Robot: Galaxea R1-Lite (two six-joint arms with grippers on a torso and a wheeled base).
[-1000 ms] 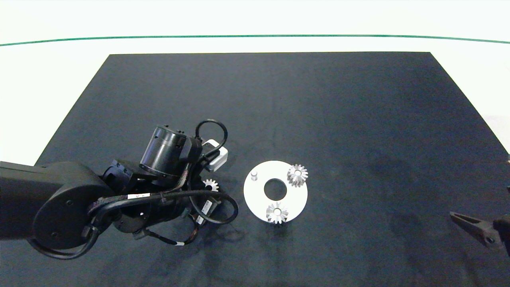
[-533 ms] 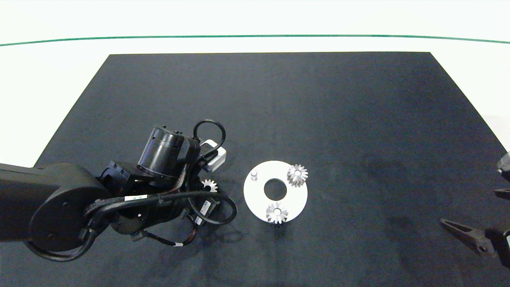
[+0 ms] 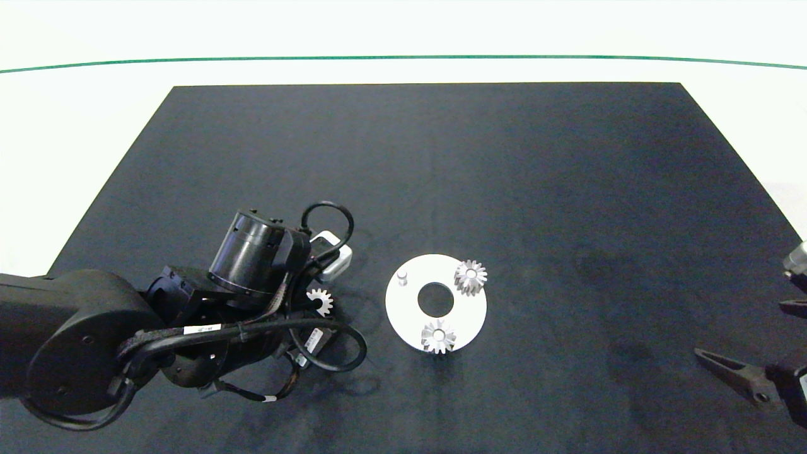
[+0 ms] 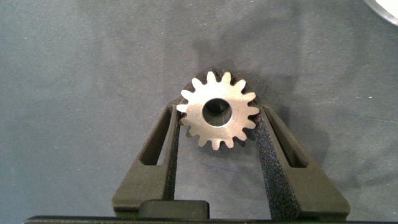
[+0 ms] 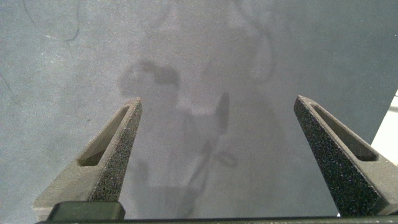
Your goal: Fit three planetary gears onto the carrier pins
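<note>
Silver metal is what stands out in the head view: two small toothed planetary gears are already seated on the flat round white carrier disc (image 3: 463, 312), one at the far right pin (image 3: 471, 276) and one at the near pin (image 3: 438, 336). One short whitish carrier pin (image 3: 402, 277) on the disc's left side is left bare. A third silver gear (image 3: 319, 301) is seen at the tip of the left gripper (image 3: 315, 304), a bit to the left of the disc and not touching it. Compared with a second ago, the gear and the dark left arm have been shifted slightly back toward the left and nearer the camera, so it looks like the gear has been picked off the black mat (image 3: 441, 157) and is being carried, though lift height can't really be judged.

From the left wrist view, the third gear (image 4: 217, 116) is pinched between the two grey fingers (image 4: 163, 146), teeth pressed against the foam pads on both sides, centre hole clearly visible.

From the right wrist view, only bare mat is shown between the right gripper's (image 5: 217, 121) widely spread fingers; that arm is parked at the mat's right edge.

What's probably left: the gear's hole has to be lined up over the bare pin and lowered.
</note>
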